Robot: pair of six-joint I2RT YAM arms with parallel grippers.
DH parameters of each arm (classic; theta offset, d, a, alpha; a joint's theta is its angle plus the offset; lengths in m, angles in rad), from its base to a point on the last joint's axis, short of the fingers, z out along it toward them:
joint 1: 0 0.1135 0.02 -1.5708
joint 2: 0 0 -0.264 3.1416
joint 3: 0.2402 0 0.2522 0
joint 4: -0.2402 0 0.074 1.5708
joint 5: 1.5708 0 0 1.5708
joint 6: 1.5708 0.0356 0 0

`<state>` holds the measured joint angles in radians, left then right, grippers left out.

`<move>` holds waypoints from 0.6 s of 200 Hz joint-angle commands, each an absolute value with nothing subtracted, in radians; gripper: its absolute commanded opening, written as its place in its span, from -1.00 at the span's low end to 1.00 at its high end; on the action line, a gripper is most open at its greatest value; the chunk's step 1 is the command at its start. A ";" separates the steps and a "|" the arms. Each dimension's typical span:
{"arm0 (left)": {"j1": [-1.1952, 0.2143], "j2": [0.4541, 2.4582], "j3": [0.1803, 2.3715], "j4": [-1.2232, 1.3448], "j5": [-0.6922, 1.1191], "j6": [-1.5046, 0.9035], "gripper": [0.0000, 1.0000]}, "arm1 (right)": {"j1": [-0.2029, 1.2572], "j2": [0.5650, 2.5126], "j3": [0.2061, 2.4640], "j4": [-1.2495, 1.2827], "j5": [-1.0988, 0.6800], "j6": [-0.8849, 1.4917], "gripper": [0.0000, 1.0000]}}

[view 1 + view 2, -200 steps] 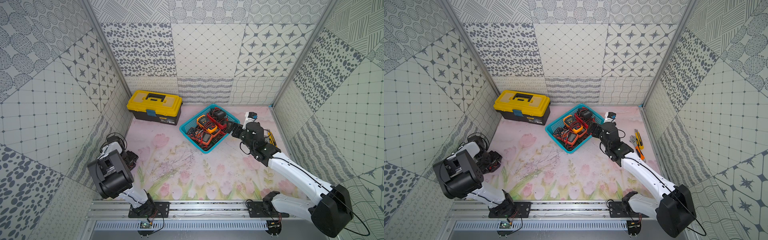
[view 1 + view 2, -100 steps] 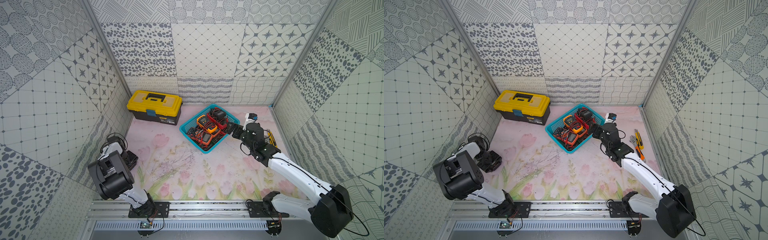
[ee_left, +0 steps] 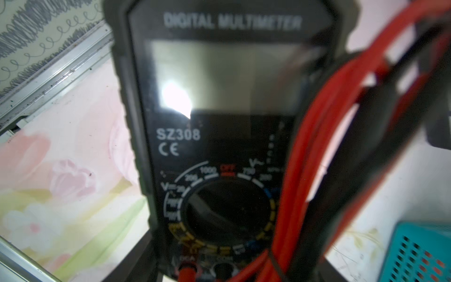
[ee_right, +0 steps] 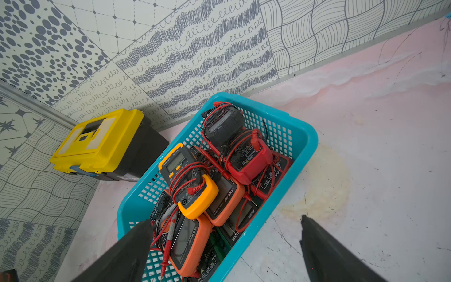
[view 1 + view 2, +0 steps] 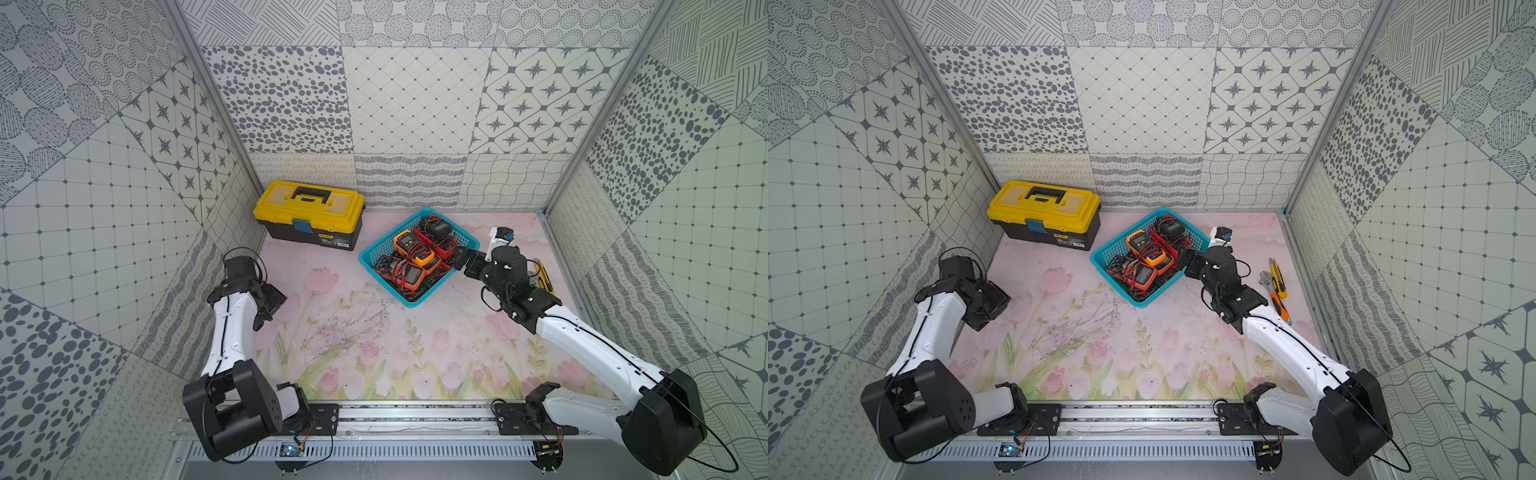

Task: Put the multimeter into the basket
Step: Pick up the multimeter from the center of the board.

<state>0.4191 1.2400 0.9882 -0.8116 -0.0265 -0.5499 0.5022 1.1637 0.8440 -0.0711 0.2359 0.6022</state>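
Patterned walls [image 5: 415, 104] surround the floral tabletop [image 5: 374, 345] and basket [image 4: 308, 140].

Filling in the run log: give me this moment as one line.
left tool: at black multimeter, grip unclear | right tool: open, empty, at basket edge | basket: other multimeters inside | toolbox: closed

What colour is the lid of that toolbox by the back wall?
Bright yellow: the toolbox lid shows best in the right wrist view.
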 commanded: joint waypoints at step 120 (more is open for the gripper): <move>-0.548 1.560 1.375 -0.733 -0.167 -1.346 -1.00 | 0.499 1.159 0.933 -0.186 0.275 0.531 0.98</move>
